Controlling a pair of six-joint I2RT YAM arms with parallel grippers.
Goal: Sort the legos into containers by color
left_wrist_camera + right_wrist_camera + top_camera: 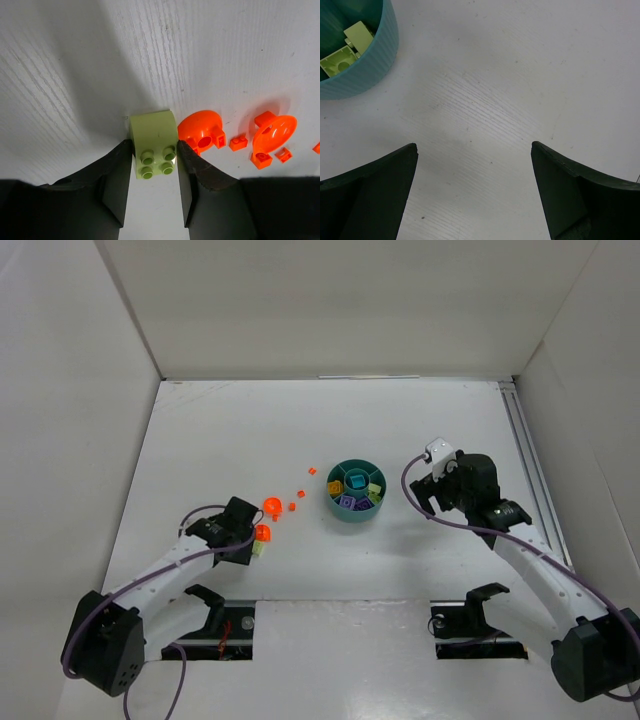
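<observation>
My left gripper is shut on a lime green lego brick, one finger against each side; the brick rests studs-up on the table. The gripper shows at the left in the top view. Two orange dome pieces and small orange bricks lie just right of it. The round teal dish stands mid-table holding purple, yellow, lime and teal pieces. My right gripper is open and empty, right of the dish.
More small orange pieces trail from the left gripper toward the dish. White walls enclose the table on the left, back and right. A metal rail runs along the right edge.
</observation>
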